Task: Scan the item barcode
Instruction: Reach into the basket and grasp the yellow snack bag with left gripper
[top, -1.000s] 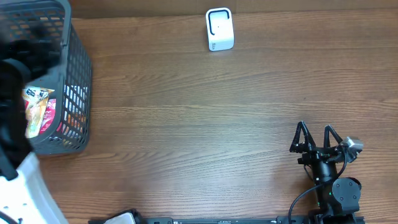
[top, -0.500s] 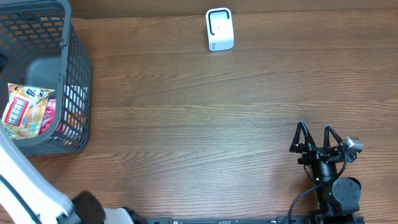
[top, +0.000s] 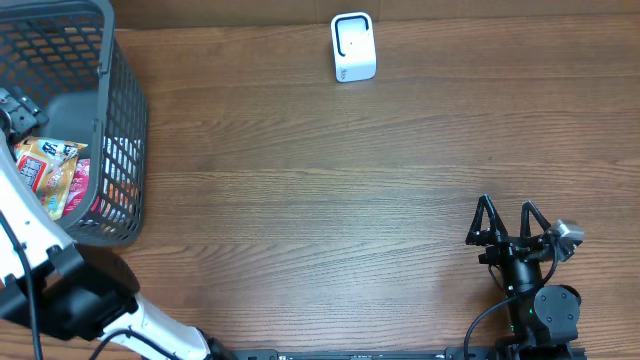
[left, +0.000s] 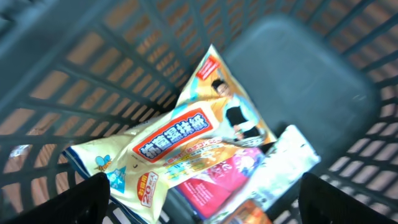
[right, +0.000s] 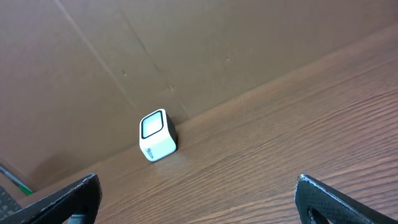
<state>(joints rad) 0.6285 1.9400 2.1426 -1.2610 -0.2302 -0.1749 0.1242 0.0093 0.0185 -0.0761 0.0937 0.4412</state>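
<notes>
A yellow snack packet lies on top of a red packet and a silvery white one inside the grey mesh basket. No barcode shows on them. My left gripper hangs open above these packets, one dark finger on either side and nothing between them. From overhead the left gripper sits over the basket's left part, with the yellow packet just below it. The white barcode scanner stands at the table's far edge. My right gripper rests open at the near right, facing the scanner.
The white left arm reaches up from the near left corner into the basket. An orange item peeks out under the packets. A brown cardboard wall backs the wooden table.
The left arm has swung across the basket and its gripper now hangs above the packets at the basket's left. The right arm has not moved.
</notes>
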